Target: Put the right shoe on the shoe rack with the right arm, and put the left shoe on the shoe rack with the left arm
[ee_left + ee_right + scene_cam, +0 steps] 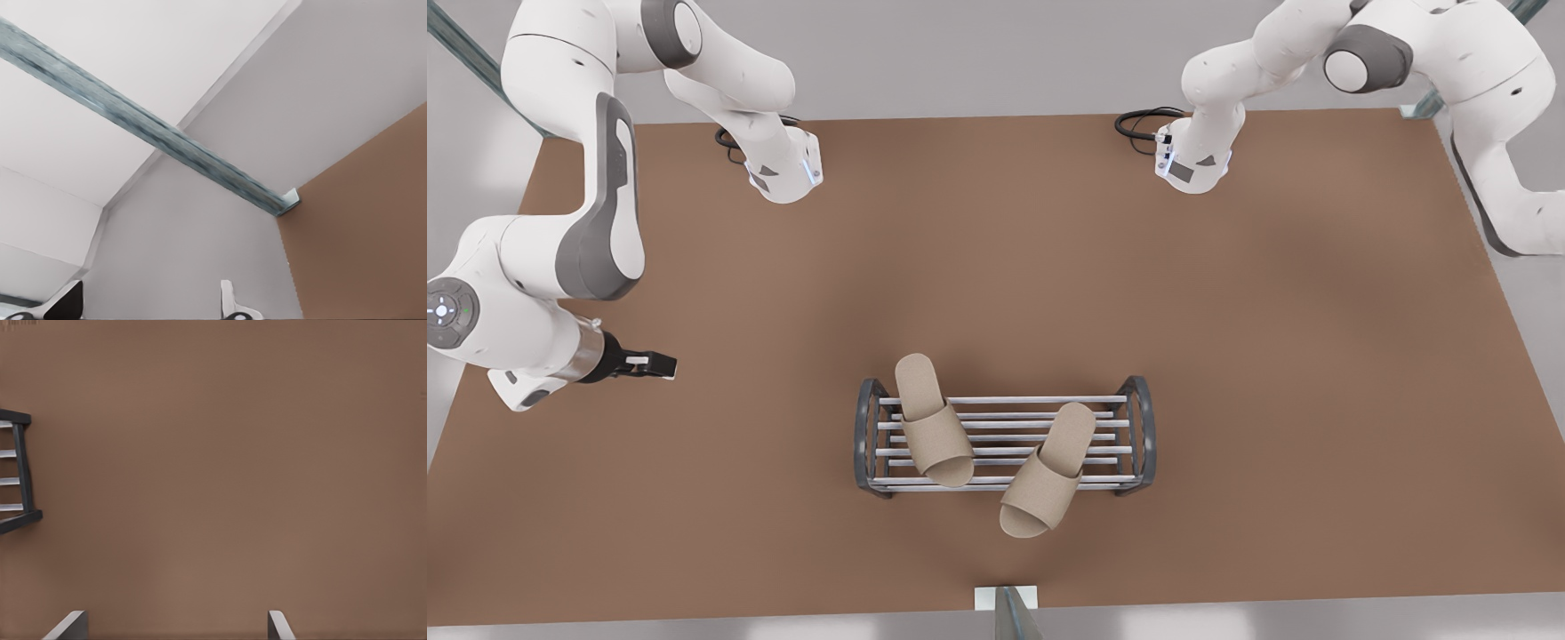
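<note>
Now both beige slippers lie on the shoe rack [1009,400]: one [932,420] nearer my right gripper [669,364], the other [1049,469] beyond it, toe overhanging. The right gripper, fingers spread and empty, hovers well apart from the rack's end. My left gripper [147,310], also spread and empty, faces a table corner [347,220].

The right hand [177,627] hangs over bare brown counter [227,473] with nothing between its fingers; two pale grey fingertips [67,627] show, set wide apart, and brown surface lies in the gap between them. Off to one side, well apart from the fingers, one end of the shoe rack [23,470] comes into sight: a dark grey end piece standing on the counter, with silver horizontal bars running away from it, one above another, and brown showing between the bars. No slipper lies on this part of the rack.
</note>
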Motion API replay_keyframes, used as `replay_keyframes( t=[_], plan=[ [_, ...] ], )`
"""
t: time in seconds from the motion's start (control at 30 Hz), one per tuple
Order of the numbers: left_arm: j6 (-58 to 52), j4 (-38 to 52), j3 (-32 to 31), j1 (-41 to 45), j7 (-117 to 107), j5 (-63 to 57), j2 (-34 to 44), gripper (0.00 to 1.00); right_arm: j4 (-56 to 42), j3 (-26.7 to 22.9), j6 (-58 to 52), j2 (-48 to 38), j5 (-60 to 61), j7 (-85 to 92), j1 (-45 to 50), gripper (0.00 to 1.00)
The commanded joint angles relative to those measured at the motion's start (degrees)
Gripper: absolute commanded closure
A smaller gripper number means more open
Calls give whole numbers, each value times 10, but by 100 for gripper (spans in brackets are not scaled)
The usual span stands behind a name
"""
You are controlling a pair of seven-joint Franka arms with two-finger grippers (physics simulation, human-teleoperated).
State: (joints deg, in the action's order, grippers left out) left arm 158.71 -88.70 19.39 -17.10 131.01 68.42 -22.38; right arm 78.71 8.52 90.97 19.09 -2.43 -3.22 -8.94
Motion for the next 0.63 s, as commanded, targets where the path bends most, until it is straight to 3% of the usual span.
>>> replay_keyframes(
  t=[0.0, 0.03, 0.07, 0.1, 0.17, 0.2, 0.23, 0.6],
  plan=[
    [-633, 26, -124, 16, -1352, -550, 54, 0, 0, 0, -3, 0, 1, -27, -1, 0],
    [-662, 28, -203, 79, -1570, -618, 90, 0, 0, 1, -3, 0, 1, -27, -3, 0],
    [-715, 67, -211, 164, -1545, -704, 83, 0, 0, 1, -2, 0, 1, -27, 0, 0],
    [-787, 120, -226, 183, -1363, -754, 54, 0, 0, 1, -3, -2, 1, -27, 1, 0],
    [-802, 122, -230, 185, -1317, -748, 57, 0, 0, 1, 1, 2, 2, -30, 2, 0],
    [-711, 91, -231, 186, -1373, -726, 71, 0, 0, 1, 4, 2, 1, -28, 2, 0],
    [-713, 93, -223, 185, -1428, -687, 68, 0, -2, 1, 4, 2, 1, -27, 2, 0],
    [-786, 152, -237, 187, -1434, -696, 20, 0, -3, 1, 4, 2, 3, -27, 1, 0]
  ],
)
